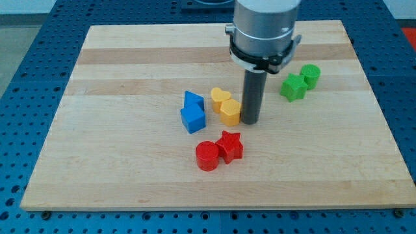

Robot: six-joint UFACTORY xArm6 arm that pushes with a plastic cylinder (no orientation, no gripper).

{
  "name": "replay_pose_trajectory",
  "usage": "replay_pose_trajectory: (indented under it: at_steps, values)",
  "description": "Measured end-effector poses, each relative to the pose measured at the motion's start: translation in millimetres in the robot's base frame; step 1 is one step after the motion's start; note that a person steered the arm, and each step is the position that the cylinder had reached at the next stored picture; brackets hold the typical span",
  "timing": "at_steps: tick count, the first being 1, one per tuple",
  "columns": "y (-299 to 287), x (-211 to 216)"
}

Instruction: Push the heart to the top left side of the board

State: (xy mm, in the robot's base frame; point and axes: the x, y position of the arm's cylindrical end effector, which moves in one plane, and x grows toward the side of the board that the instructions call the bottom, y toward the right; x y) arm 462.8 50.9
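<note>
A yellow heart (220, 97) lies near the middle of the wooden board (117, 130). A yellow hexagon (230, 112) touches its lower right side. My tip (250, 121) rests on the board right of the hexagon, touching or almost touching it, and lower right of the heart. Two blue blocks lie left of the heart: a blue triangle-like block (192, 100) and a blue cube-like block (193, 119) below it.
A red cylinder (208, 156) and a red star (229, 145) sit together below the yellow blocks. A green star (293, 87) and a green cylinder (311, 76) sit at the view's right. The arm's grey body (263, 32) hangs over the board's top middle.
</note>
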Motion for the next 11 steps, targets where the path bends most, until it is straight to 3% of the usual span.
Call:
replay_pose_trajectory:
  at_steps: [4,7,11]
  values:
    - [-87,-59]
    - [-163,-67]
    - [-158,-159]
